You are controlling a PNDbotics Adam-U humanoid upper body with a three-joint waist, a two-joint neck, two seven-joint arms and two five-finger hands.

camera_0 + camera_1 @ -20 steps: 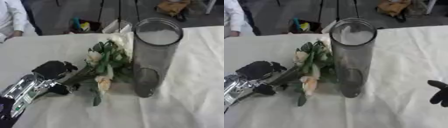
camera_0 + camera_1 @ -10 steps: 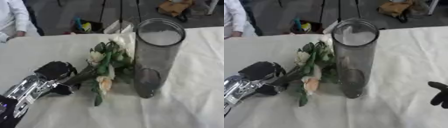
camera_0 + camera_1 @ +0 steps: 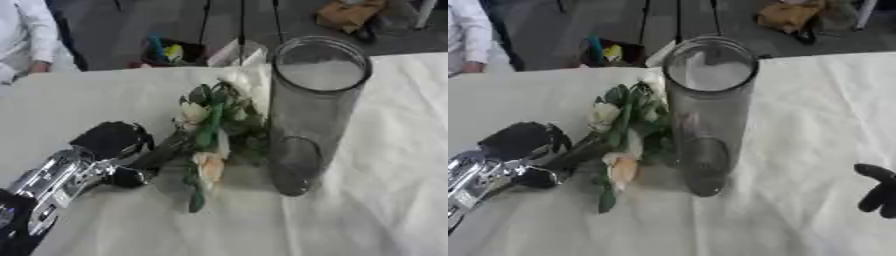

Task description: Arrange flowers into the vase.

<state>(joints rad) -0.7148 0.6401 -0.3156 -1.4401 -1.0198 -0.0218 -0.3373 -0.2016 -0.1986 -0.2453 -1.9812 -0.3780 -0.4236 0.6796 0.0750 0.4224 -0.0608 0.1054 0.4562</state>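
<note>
Vase [image 3: 315, 110] stood upright on the desk [image 3: 385, 210], a clear tall cylinder. Flowers [image 3: 214, 127] lay just left of the vase, blooms against its side, stems running down-left. Left robot hand [image 3: 114, 145] was curled around the stems. Right robot hand [image 3: 878, 192] sat well right of the vase, fingers relaxed, holding nothing.

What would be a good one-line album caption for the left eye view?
Robot's left hand grips the stems of a white-and-peach flower bunch beside a tall, upright clear glass vase on the white tablecloth.
</note>
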